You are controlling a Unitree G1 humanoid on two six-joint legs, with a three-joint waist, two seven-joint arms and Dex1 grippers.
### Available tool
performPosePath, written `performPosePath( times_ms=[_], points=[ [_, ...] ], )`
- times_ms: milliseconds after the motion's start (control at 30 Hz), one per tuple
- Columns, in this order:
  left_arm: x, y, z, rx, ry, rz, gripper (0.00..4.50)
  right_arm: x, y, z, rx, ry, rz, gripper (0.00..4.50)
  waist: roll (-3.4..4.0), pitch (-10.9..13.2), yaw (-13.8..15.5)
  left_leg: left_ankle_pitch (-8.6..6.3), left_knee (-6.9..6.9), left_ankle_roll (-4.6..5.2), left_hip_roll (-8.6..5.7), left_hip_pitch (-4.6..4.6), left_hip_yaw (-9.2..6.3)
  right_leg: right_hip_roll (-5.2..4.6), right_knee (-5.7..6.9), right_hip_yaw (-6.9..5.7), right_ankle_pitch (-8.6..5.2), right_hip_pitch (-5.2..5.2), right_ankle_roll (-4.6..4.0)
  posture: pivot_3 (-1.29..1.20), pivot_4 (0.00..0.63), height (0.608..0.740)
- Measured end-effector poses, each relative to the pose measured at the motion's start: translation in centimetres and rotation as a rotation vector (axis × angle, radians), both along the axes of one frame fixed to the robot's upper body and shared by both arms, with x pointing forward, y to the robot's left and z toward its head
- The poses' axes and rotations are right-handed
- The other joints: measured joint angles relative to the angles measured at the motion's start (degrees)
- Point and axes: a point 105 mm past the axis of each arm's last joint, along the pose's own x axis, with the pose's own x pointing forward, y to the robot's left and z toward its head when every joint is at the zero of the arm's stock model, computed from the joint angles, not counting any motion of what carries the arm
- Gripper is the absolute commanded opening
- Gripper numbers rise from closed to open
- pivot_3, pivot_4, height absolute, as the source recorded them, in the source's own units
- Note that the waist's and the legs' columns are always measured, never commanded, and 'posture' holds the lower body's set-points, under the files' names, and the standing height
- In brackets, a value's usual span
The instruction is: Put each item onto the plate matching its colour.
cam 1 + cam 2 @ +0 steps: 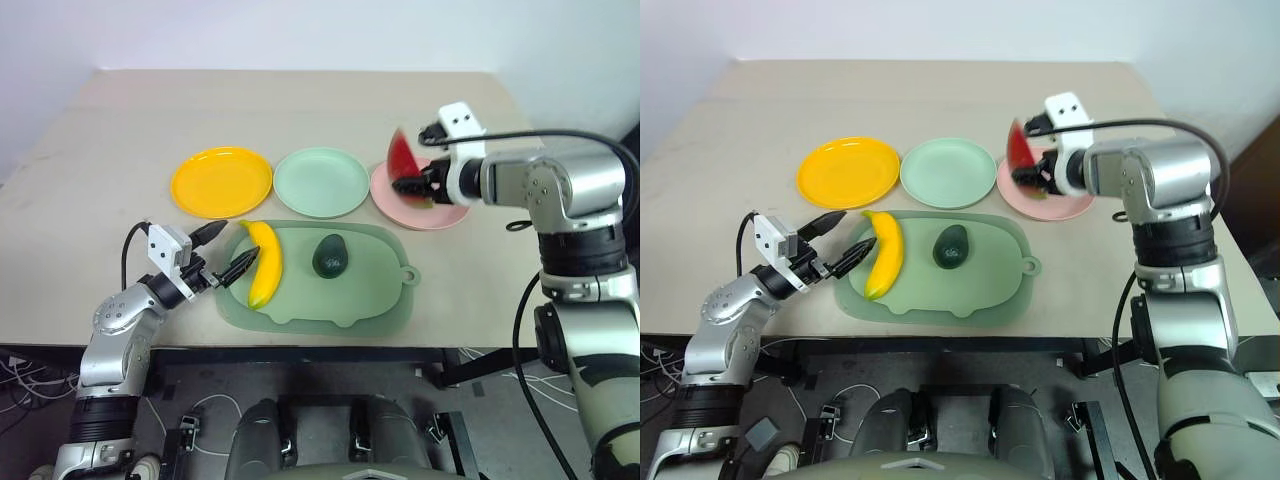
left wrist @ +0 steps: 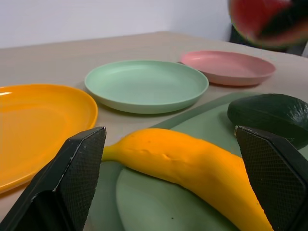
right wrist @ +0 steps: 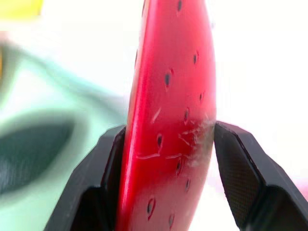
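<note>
So nothing plated yet: right gripper (image 1: 418, 186) clamps watermelon slice (image 1: 401, 158) above pink plate (image 1: 452, 215); left gripper (image 1: 225, 251) spread wide beside banana (image 1: 265, 265), avocado (image 1: 330, 256) untouched on tray (image 1: 380, 300)

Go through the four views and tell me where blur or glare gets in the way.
Left wrist view: the watermelon slice is smeared, the banana sharp. Right wrist view: the slice is crisp between the right pincer's fingers, the background washed out and blurred. Both eye views: even light, soft shadows, faint sheen on the yellow plate.
</note>
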Motion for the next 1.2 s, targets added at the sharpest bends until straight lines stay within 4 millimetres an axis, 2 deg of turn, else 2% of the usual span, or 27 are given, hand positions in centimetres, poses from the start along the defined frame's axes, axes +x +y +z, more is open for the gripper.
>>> performPosePath(
  times_ms=[167, 400, 433, 567, 767, 900, 967, 1133, 1200],
  points=[
    [-0.1, 0.5, 0.2, 0.004, -0.002, 0.026, 4.5, 3.8, -2.1, -3.6, -0.069, 0.052, -0.108, 2.44, 0.02, 0.01, -0.39, 0.03, 0.01, -0.04, -0.01, -0.05, 0.12, 0.01, 0.05, 0.02, 0.0, -0.06, 0.01, 0.0, 0.15, 0.695],
    [-0.6, 0.5, 0.9, 0.01, -0.027, 0.039, 4.5, 5.2, -2.4, -6.4, -0.153, 0.076, -0.136, 2.44, 0.07, 0.04, -1.46, 0.05, 0.0, -0.08, 0.01, -0.1, 0.15, 0.03, 0.08, 0.04, -0.01, -0.13, 0.04, 0.0, 0.15, 0.695],
    [-0.7, 0.7, 0.9, 0.01, -0.027, 0.044, 4.5, 5.3, -2.5, -6.6, -0.162, 0.075, -0.138, 3.18, 0.07, 0.04, -1.46, 0.06, 0.0, -0.08, 0.01, -0.1, 0.15, 0.03, 0.09, 0.04, -0.01, -0.13, 0.03, 0.0, 0.15, 0.695],
    [-1.0, 0.9, 0.8, 0.01, -0.015, 0.051, 4.5, 5.5, -2.6, -6.4, -0.18, 0.057, -0.133, 4.47, 0.09, 0.05, -1.44, 0.06, 0.02, -0.09, 0.02, -0.09, 0.11, 0.03, 0.11, 0.07, -0.01, -0.13, 0.03, 0.0, 0.15, 0.695],
    [-1.3, 0.9, 1.3, 0.014, -0.012, 0.038, 4.5, 5.7, -2.8, -4.5, -0.201, 0.017, -0.11, 4.47, 0.11, 0.07, -1.37, 0.06, 0.02, -0.09, 0.03, -0.09, 0.1, 0.02, 0.11, 0.1, -0.01, -0.15, 0.03, 0.0, 0.15, 0.695],
    [-1.3, 0.8, 1.4, 0.014, -0.006, 0.03, 4.5, 5.0, -2.1, -1.0, -0.168, -0.026, -0.062, 4.47, 0.19, 0.12, -1.37, 0.06, 0.0, -0.09, 0.04, -0.1, 0.08, 0.02, 0.11, 0.12, -0.01, -0.18, 0.03, 0.0, 0.15, 0.695],
    [-1.3, 0.8, 1.5, 0.017, -0.008, 0.025, 4.5, 4.0, -1.7, 0.2, -0.157, -0.057, -0.036, 4.47, 0.16, 0.1, -1.28, 0.05, -0.02, -0.09, 0.06, -0.09, 0.04, 0.03, 0.08, 0.11, -0.01, -0.16, 0.02, 0.0, 0.15, 0.695],
    [-1.1, 0.6, 2.1, 0.02, -0.021, 0.006, 4.5, -0.6, 2.7, -1.3, -0.034, 0.004, 0.102, 4.47, 0.18, 0.1, -1.25, 0.05, 0.02, -0.09, 0.05, -0.1, 0.01, 0.0, 0.12, 0.1, 0.0, -0.15, 0.01, 0.0, 0.15, 0.695],
    [-0.9, 0.4, 2.5, 0.008, -0.029, -0.007, 4.5, -2.9, 5.1, -0.5, 0.015, -0.003, 0.195, 4.47, 0.18, 0.1, -1.29, 0.05, 0.01, -0.09, 0.06, -0.09, -0.01, 0.01, 0.12, 0.1, 0.0, -0.16, 0.01, 0.0, 0.15, 0.695]
  ],
)
